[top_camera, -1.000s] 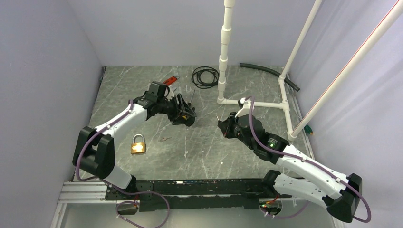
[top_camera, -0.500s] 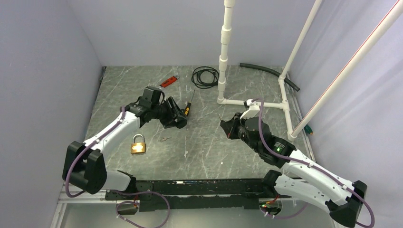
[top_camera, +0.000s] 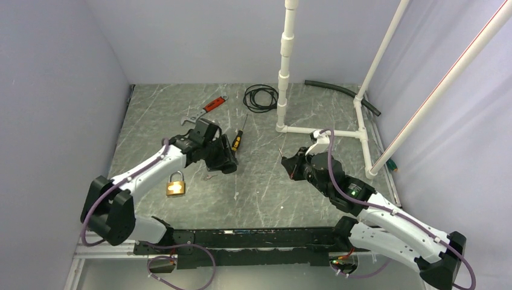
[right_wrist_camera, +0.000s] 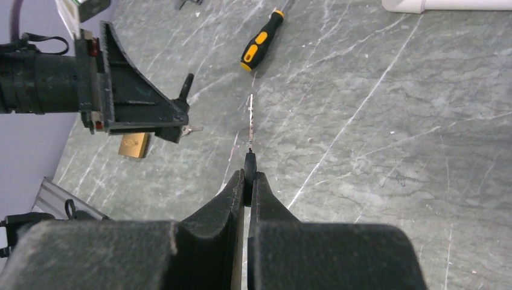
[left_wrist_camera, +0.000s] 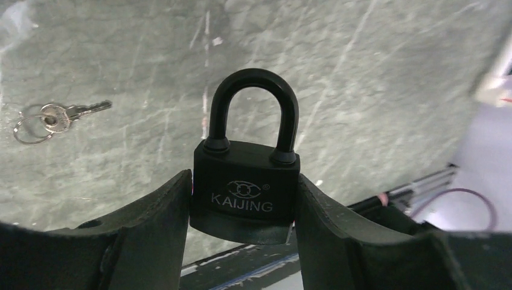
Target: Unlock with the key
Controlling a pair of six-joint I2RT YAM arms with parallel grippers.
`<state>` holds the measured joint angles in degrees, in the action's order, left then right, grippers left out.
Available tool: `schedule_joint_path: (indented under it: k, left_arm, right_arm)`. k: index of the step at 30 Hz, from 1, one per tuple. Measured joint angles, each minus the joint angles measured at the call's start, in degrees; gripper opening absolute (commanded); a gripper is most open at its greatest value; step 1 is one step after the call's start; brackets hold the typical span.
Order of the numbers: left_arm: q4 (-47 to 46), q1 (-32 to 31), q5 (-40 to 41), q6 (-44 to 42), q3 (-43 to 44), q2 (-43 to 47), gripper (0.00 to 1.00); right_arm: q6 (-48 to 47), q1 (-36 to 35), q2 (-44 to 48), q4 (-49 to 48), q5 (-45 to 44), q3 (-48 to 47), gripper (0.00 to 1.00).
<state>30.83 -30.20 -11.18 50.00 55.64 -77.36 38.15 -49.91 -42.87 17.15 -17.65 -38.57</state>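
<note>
A black padlock (left_wrist_camera: 244, 193) marked KAIJING, its shackle closed, sits between the fingers of my left gripper (left_wrist_camera: 243, 184), which is shut on its body. In the top view the left gripper (top_camera: 222, 159) hovers left of the table's middle. My right gripper (right_wrist_camera: 249, 178) is shut on the black head of a key (right_wrist_camera: 250, 115), whose thin blade points toward the back of the table. A gap of bare table separates key tip and padlock shackle (right_wrist_camera: 186, 87). From above, the right gripper (top_camera: 287, 162) is right of centre.
A brass padlock (top_camera: 176, 184) lies near the left arm, and a small key on a ring (left_wrist_camera: 53, 116) lies on the table beside it. A yellow-black screwdriver (top_camera: 238, 140), a red-handled tool (top_camera: 206, 107), a cable coil (top_camera: 261, 96) and a white pipe frame (top_camera: 320, 130) lie farther back.
The left arm has carried the black padlock toward the near left, uncovering the screwdriver. The right arm with the key has shifted slightly nearer.
</note>
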Motion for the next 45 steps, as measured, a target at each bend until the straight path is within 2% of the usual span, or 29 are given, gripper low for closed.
schedule_joint_path:
  k: [3,9,17,33,40,45]
  left_arm:
    - [1.6,-2.6,3.3,-1.8,0.6,-3.7,0.8]
    - [2.1,-5.0,5.9,-3.9,1.7,-12.6,0.85]
    - [6.6,-9.2,12.2,-6.1,6.9,-14.4,0.79]
    - [7.5,-11.0,10.5,-17.5,7.4,-15.0,0.76]
    - [8.0,-11.0,9.5,-16.3,8.9,-22.7,0.73]
    - [7.9,-10.9,8.2,-12.6,8.6,-23.3,0.73]
  right_arm:
    - [0.0,0.0,0.2,0.0,0.0,0.8,0.0]
    - [0.0,0.0,1.2,0.7,0.0,1.1,0.0]
    - [-0.1,0.0,4.3,2.6,-0.5,1.4,0.0]
    - [-0.1,0.0,7.4,4.4,-1.4,3.0,0.0]
    - [-0.1,0.0,8.0,5.3,-1.4,3.6,0.0]
    - [-0.1,0.0,8.5,6.0,-1.5,3.7,0.0]
